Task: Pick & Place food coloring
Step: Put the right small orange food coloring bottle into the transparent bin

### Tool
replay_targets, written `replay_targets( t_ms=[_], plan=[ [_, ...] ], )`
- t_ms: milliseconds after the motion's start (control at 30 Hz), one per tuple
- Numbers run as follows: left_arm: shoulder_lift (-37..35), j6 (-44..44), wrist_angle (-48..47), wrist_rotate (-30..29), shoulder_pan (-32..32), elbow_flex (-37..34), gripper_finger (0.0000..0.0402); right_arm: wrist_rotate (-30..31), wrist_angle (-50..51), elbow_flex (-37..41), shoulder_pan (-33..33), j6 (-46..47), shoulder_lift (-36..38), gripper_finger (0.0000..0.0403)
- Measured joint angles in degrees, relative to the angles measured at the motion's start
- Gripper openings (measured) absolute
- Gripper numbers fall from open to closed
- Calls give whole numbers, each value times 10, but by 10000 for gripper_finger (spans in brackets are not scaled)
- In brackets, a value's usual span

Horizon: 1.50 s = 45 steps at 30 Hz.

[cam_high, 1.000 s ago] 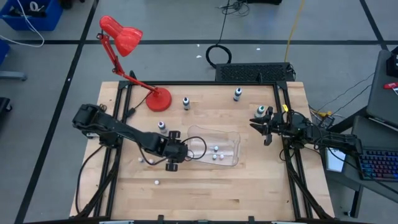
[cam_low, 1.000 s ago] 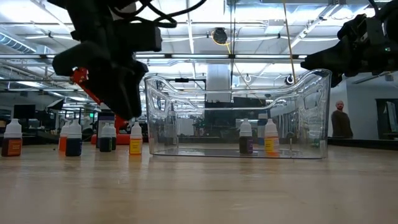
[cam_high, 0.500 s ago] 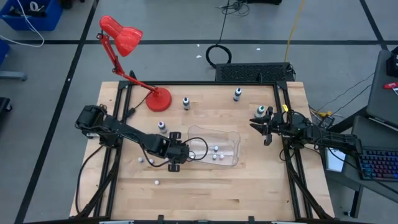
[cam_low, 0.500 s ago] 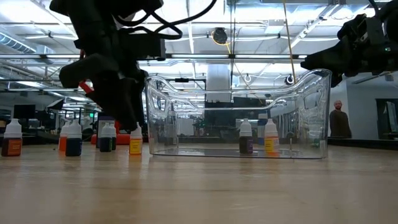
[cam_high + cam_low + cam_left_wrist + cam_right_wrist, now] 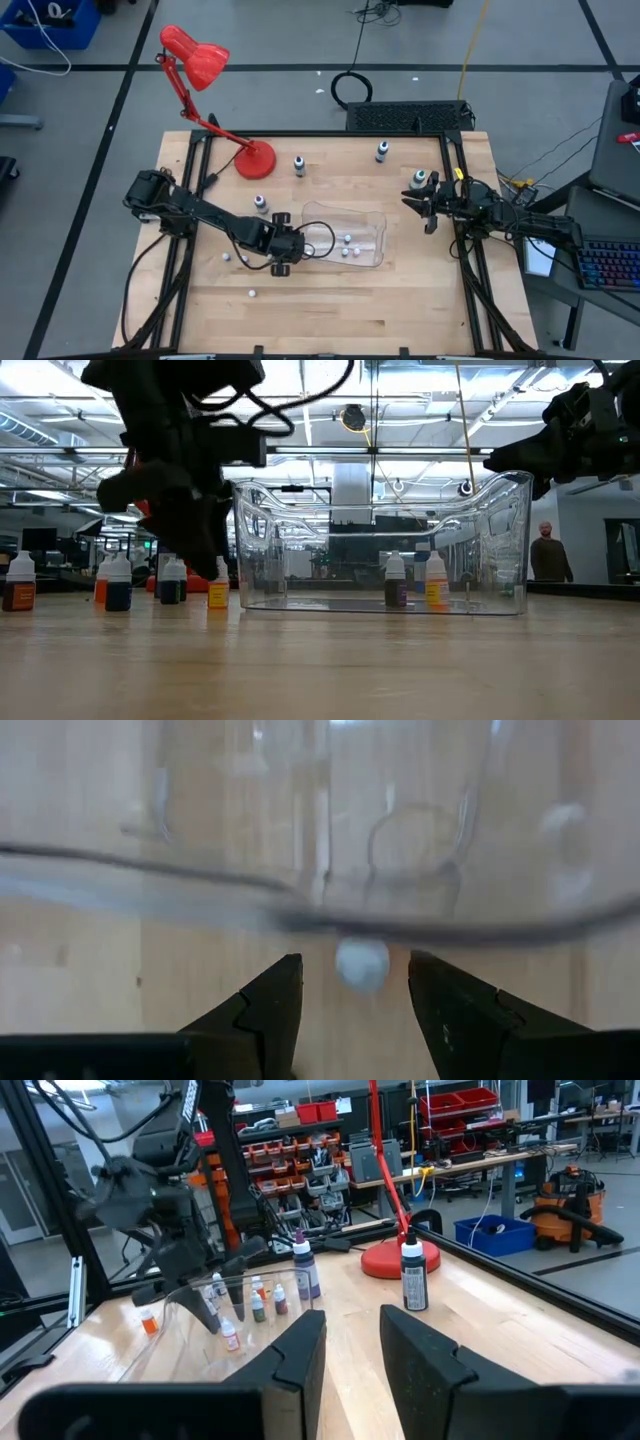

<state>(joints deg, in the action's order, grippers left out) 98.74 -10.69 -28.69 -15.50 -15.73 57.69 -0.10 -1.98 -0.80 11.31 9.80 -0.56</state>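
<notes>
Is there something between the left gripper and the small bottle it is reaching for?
No. In the left wrist view, the white-capped bottle stands in the open gap of the left gripper, nothing between them. The clear bin's wall rises just behind the bottle, not in front.

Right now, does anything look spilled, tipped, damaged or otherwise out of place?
Nothing stands out. The clear bin sits flat, the food coloring bottles inside stand upright, and the left gripper brackets a small white cap beside it.

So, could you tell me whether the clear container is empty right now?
Not empty. The clear container holds small bottles standing upright on its floor; the high view shows white caps inside its outline.
</notes>
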Motion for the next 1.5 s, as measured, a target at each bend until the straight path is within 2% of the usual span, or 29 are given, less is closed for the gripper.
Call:
replay_targets(
  t_ms=[233,633,933,1500],
  plan=[
    [20,9,25,3,4,1,186,0,-1,0,0,0,-1,89],
    [17,21,8,2,4,0,186,0,0,0,0,0,-7,89],
    [-14,29,7,3,4,0,186,0,0,0,0,0,-7,89],
    [-14,9,2,6,4,0,186,0,0,0,0,0,-7,89]
  ],
)
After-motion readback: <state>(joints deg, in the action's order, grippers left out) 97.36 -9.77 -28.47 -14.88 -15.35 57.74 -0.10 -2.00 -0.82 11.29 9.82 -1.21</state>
